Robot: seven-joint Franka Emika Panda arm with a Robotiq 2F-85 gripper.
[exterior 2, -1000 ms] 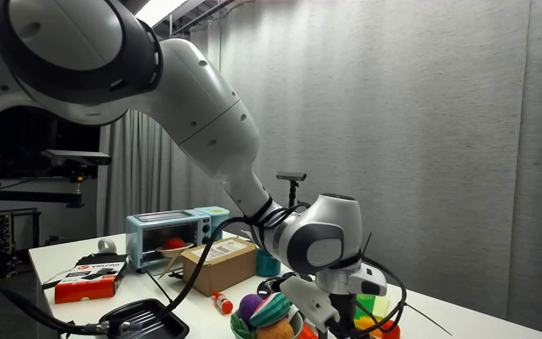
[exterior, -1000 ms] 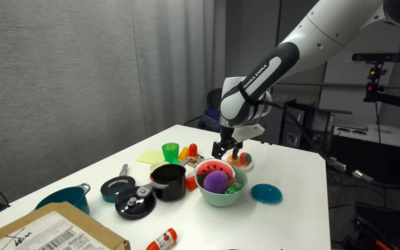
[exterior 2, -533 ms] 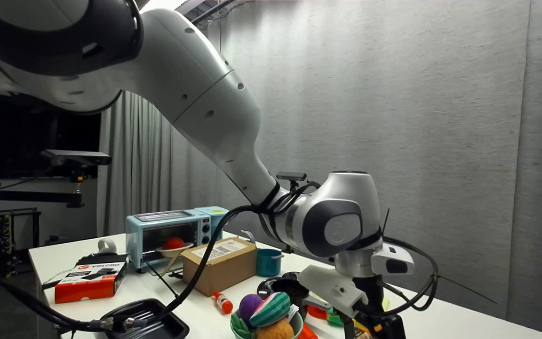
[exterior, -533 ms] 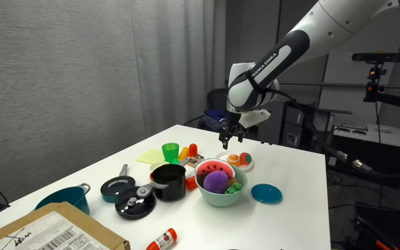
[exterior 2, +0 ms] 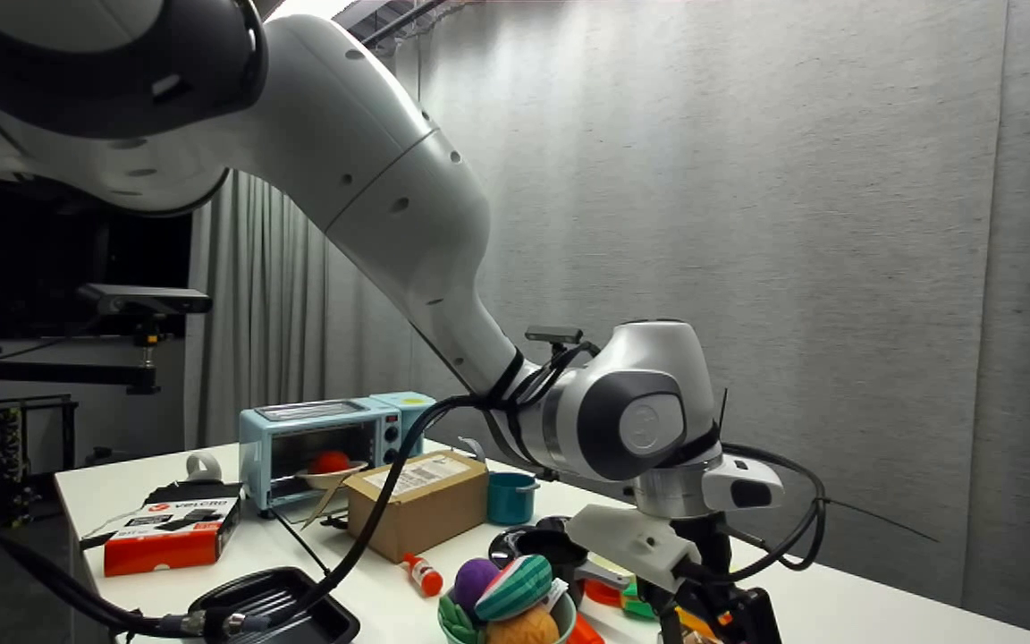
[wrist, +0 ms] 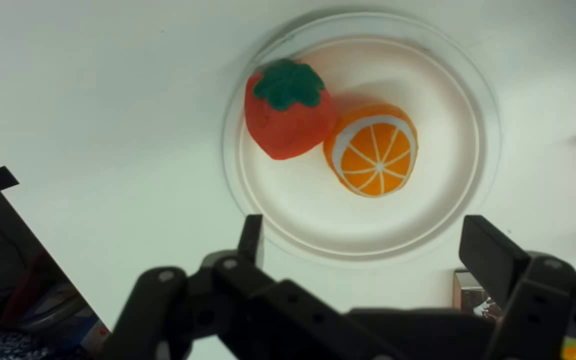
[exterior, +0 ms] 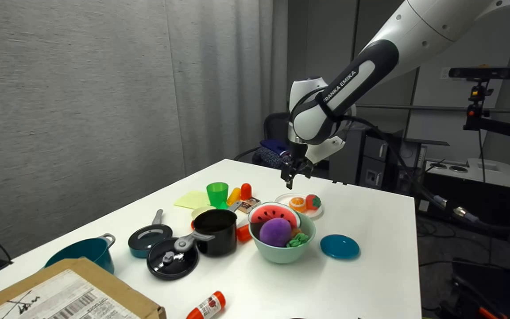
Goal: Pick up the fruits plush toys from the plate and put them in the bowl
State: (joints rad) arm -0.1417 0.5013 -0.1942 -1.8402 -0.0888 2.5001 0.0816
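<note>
Wrist view: fingers [wrist: 490, 262] spread wide, holding nothing. Strawberry plush toy [wrist: 288, 125] and orange plush toy [wrist: 378, 155] lie side by side on the white plate [wrist: 358, 230], beyond the fingertips: orange in line with the gap, strawberry past the finger at frame left. Mint-green bowl [exterior: 281, 255] seen in both exterior views, not from the wrist; purple plush toy [exterior: 276, 232] and watermelon plush wedge [exterior: 274, 213] inside. The wedge's striped rind [exterior 2: 515, 588] and a toaster oven [exterior 2: 314, 436] show in an exterior view.
</note>
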